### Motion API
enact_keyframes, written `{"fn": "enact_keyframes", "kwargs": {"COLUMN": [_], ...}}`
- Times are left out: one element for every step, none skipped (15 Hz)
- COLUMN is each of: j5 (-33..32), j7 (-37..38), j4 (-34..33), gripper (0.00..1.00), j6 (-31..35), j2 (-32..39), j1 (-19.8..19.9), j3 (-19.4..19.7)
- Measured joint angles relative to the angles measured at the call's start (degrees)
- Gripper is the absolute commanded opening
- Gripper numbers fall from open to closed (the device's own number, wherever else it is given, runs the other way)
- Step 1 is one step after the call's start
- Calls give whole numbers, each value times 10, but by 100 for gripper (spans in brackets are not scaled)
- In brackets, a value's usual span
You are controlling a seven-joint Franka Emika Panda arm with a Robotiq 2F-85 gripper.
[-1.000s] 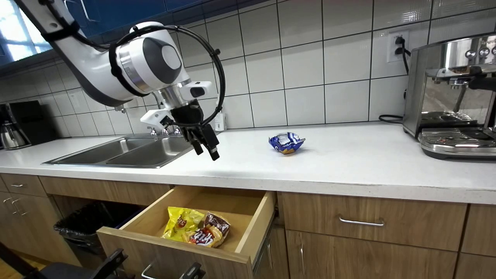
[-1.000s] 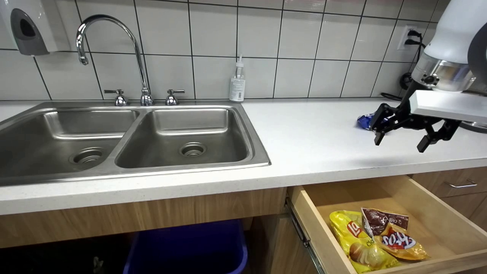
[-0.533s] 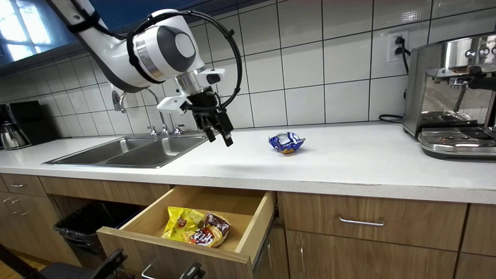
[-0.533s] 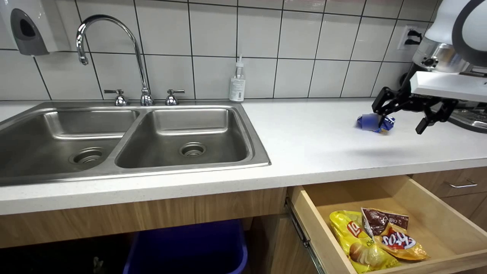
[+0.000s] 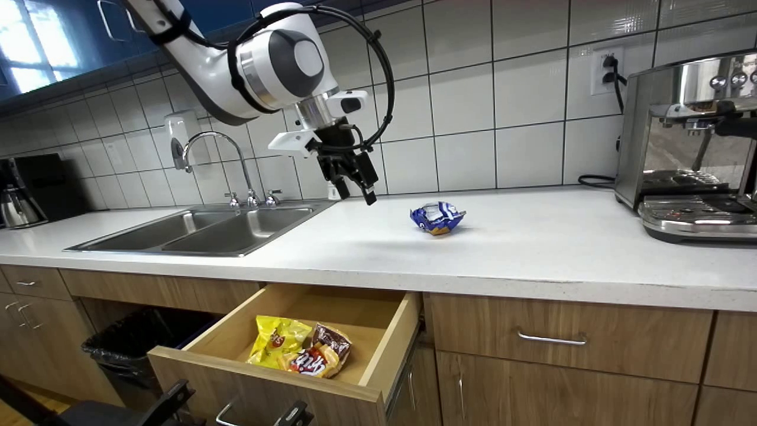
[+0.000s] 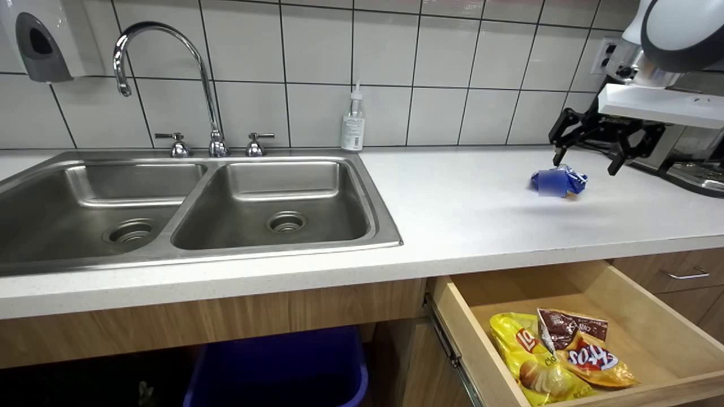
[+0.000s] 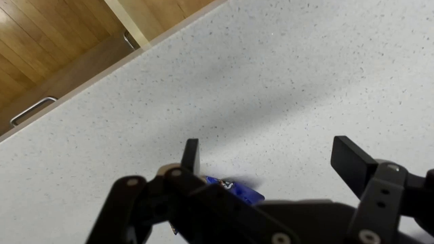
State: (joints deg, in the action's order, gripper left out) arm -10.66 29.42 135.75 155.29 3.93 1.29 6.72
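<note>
My gripper (image 5: 357, 195) is open and empty, held in the air above the white counter (image 5: 532, 236). It is nearest to a crumpled blue snack bag (image 5: 437, 218) on the counter, which also shows in an exterior view (image 6: 576, 182). The gripper (image 6: 586, 164) is above the bag there, apart from it as far as I can see. In the wrist view the gripper (image 7: 266, 150) has its fingers (image 7: 352, 162) wide apart. The blue bag (image 7: 245, 193) is partly hidden behind the left finger. An open drawer (image 5: 390, 343) below holds a yellow bag (image 6: 531, 362), an orange bag (image 6: 594, 359) and a brown bag (image 6: 571, 329).
A double sink (image 6: 390, 232) with a faucet (image 6: 209, 96) lies to one side of the counter. A soap bottle (image 6: 353, 127) stands by the tiled wall. An espresso machine (image 5: 680, 148) stands on the counter's far side. A blue bin (image 6: 277, 367) is below the counter.
My gripper has risen and moved over the counter towards the wall and the blue bag. It stays open. The blue bag, the drawer and the bags in it have not moved.
</note>
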Motion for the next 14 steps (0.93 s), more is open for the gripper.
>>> {"fn": "enact_keyframes", "kwargs": {"j5": [6, 12, 18, 24, 29, 36, 44, 50, 56, 63, 70, 75, 80, 85], "j7": [-5, -9, -14, -18, -23, -28, -34, -39, -44, -51, -57, -62, -67, -72], "j4": [-12, -23, -35, -47, -59, -72, -84, -98, -111, -125, -138, -151, -165, -179], "gripper": [100, 100, 100, 100, 100, 100, 100, 100, 100, 100, 100, 100, 100, 100], "j6": [-3, -6, -9, -12, -15, -19, -24, -28, -33, -38, -43, -49, -55, -60], "j2": [7, 14, 21, 29, 37, 45, 54, 63, 72, 81, 90, 98, 106, 114], "j1": [2, 4, 5, 6, 7, 9, 11, 12, 13, 14, 17, 19, 22, 24], "j3": [0, 1, 3, 4, 7, 8, 9, 11, 14, 15, 16, 17, 17, 18]}}
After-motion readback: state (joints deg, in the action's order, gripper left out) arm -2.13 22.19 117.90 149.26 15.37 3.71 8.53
